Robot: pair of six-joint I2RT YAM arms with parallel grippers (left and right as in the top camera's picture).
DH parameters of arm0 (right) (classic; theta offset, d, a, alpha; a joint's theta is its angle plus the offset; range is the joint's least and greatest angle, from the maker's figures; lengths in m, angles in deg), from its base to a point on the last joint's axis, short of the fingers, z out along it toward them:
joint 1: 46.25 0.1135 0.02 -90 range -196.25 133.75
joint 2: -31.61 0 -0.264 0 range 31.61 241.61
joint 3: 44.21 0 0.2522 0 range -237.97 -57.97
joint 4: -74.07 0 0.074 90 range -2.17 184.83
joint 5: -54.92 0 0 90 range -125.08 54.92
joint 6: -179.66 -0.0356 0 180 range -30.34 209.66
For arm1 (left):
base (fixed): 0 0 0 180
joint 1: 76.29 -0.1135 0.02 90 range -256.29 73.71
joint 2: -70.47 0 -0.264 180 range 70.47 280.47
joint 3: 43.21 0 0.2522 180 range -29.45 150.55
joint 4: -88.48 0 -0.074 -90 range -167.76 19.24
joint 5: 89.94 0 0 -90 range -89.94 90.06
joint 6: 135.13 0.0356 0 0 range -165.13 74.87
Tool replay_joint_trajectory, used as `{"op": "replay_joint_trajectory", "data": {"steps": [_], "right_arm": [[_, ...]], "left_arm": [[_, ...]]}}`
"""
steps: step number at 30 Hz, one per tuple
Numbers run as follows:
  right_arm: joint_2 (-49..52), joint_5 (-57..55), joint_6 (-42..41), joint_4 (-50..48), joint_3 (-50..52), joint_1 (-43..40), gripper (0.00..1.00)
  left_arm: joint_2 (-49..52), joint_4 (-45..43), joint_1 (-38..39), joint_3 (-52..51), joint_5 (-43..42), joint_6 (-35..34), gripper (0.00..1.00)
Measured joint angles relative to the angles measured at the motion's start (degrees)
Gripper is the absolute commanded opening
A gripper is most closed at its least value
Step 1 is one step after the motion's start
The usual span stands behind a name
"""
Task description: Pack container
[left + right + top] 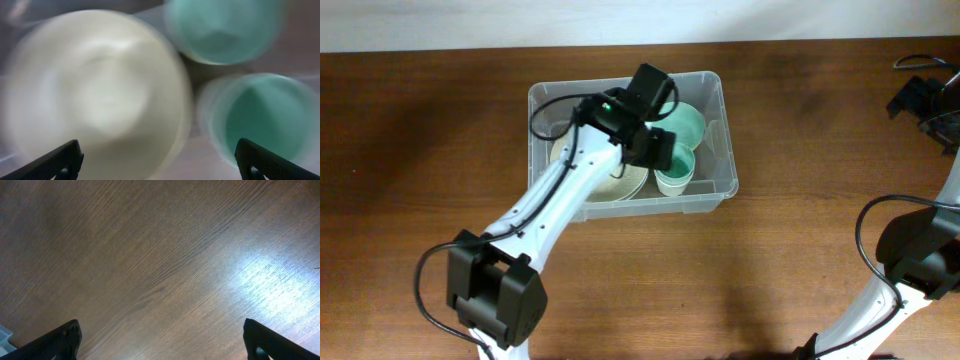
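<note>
Overhead: container (724, 140); wrist blur: perhaps cream bowl (95, 95).

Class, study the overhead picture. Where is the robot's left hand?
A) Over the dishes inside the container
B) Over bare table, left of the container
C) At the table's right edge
A: the left hand hangs open above the container, over its cream dish and green cup.

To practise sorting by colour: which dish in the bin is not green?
The cream plate, on the left side of the bin; the bowl and the cup beside it are both green.
</note>
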State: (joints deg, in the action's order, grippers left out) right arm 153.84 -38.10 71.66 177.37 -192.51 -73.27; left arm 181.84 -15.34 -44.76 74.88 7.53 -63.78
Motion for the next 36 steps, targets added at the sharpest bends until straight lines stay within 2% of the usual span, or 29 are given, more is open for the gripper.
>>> {"op": "replay_joint_trajectory", "data": {"steps": [5, 11, 14, 18, 24, 36], "right_arm": [[0.0, 0.0, 0.0, 0.0, 0.0, 0.0, 0.99], [0.0, 0.0, 0.0, 0.0, 0.0, 0.0, 0.99], [0.0, 0.0, 0.0, 0.0, 0.0, 0.0, 0.99], [0.0, 0.0, 0.0, 0.0, 0.0, 0.0, 0.99], [0.0, 0.0, 0.0, 0.0, 0.0, 0.0, 0.99], [0.0, 0.0, 0.0, 0.0, 0.0, 0.0, 0.99]], "left_arm": [[-4.3, 4.7, -9.0, 0.0, 4.7, -0.8, 1.00], [-19.6, 8.9, -22.6, 0.5, 4.9, -1.4, 1.00], [-26.4, 11.5, -26.0, 1.1, 4.3, -1.7, 0.99], [-31.7, 15.1, -26.9, 1.5, 3.7, -2.0, 0.99], [-32.4, 21.6, -26.8, 1.5, 2.8, -2.1, 1.00], [-32.4, 22.4, -26.8, 1.5, 2.4, -2.1, 0.99]]}}
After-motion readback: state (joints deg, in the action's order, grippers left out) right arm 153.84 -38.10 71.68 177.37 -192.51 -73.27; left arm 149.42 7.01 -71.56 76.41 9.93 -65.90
